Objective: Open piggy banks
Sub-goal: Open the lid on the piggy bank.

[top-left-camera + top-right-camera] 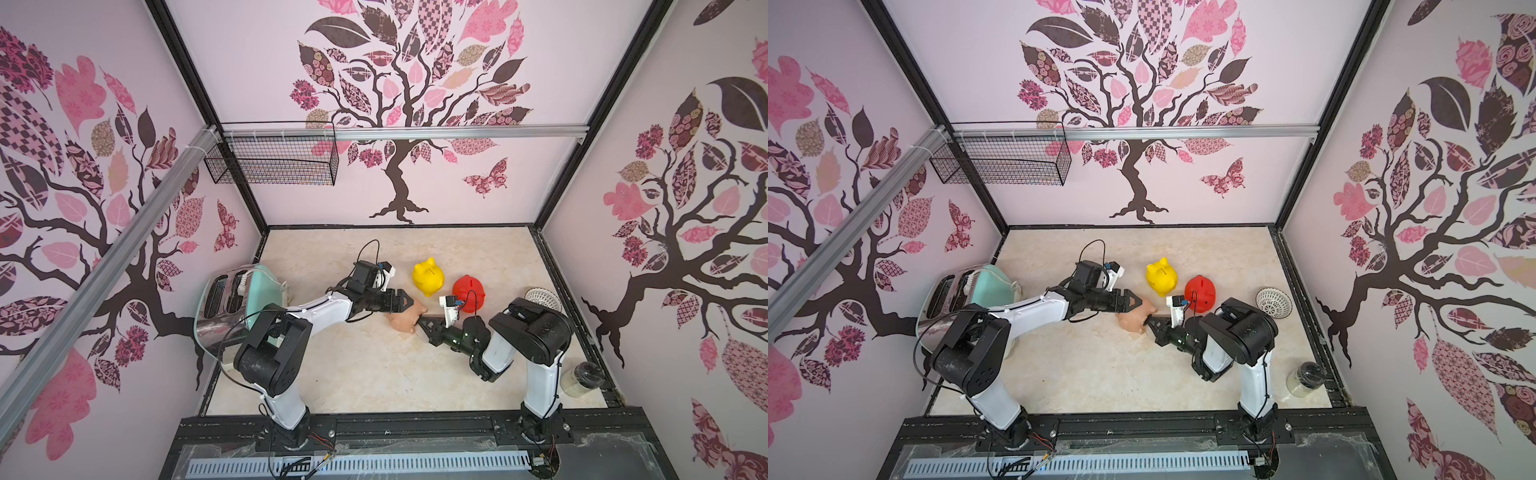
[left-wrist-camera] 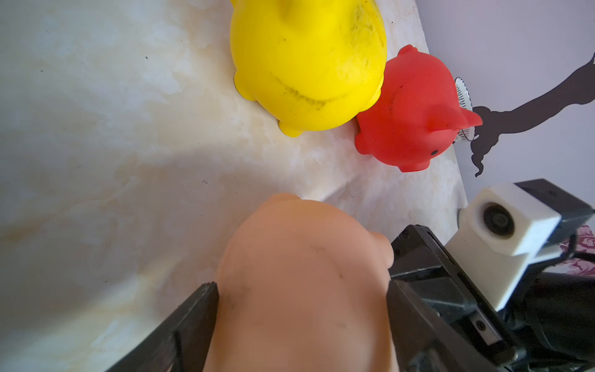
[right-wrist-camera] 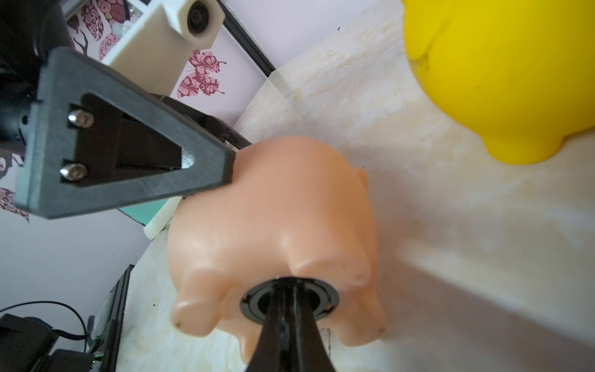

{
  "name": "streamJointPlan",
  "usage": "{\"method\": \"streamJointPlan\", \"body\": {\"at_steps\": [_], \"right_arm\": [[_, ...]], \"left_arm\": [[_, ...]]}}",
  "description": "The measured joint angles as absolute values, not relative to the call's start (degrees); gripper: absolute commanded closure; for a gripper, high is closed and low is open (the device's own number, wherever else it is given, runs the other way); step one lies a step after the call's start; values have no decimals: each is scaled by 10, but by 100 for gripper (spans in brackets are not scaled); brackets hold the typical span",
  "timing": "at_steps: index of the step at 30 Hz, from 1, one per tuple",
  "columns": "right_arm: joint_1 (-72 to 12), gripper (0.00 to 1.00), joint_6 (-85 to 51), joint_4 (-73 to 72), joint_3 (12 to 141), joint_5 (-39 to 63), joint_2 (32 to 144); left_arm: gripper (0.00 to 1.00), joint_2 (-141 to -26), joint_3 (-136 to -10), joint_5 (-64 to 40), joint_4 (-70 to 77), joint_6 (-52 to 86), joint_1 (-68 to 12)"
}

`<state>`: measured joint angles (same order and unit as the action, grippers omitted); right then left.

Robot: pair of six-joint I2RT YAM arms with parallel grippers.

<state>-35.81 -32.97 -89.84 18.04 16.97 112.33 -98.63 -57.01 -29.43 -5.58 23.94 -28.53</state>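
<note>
1. In both top views, your left claw (image 1: 409, 308) squeezes the shiny peach plastic piggy bank (image 1: 404, 322). It is tipped sideways near the middle of the cream marbled table (image 1: 353, 374). The yellow plastic piggy bank (image 1: 428, 276) and the red plastic piggy bank (image 1: 468, 291) stand close by, farther back.
2. Left wrist view: black fingers (image 2: 193, 322) press both its sides, spread wide.
3. Right wrist view: your right claw (image 3: 286, 291) is pinched tight, with its tip poked into the black round belly plug (image 3: 328, 299).

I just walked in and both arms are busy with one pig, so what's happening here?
The left gripper clamps the peach piggy bank by its sides, tipped so its belly faces the right arm. The right gripper, shut, has its tips in the black belly plug, which still sits in the pig. The yellow piggy bank and red piggy bank stand upright farther back, untouched.
</note>
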Motion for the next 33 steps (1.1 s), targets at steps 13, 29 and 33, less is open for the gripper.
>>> {"method": "streamJointPlan", "body": {"at_steps": [13, 29, 33], "right_arm": [[-371, 100, -183, -816, 178, 138, 1066], [-397, 100, -11, -839, 172, 83, 1075], [-399, 100, 14, -840, 171, 76, 1075]], "left_arm": [[15, -989, -572, -300, -56, 239, -285], [15, -994, -577, -301, -56, 238, -285], [15, -994, -578, -301, -56, 238, -285]]}}
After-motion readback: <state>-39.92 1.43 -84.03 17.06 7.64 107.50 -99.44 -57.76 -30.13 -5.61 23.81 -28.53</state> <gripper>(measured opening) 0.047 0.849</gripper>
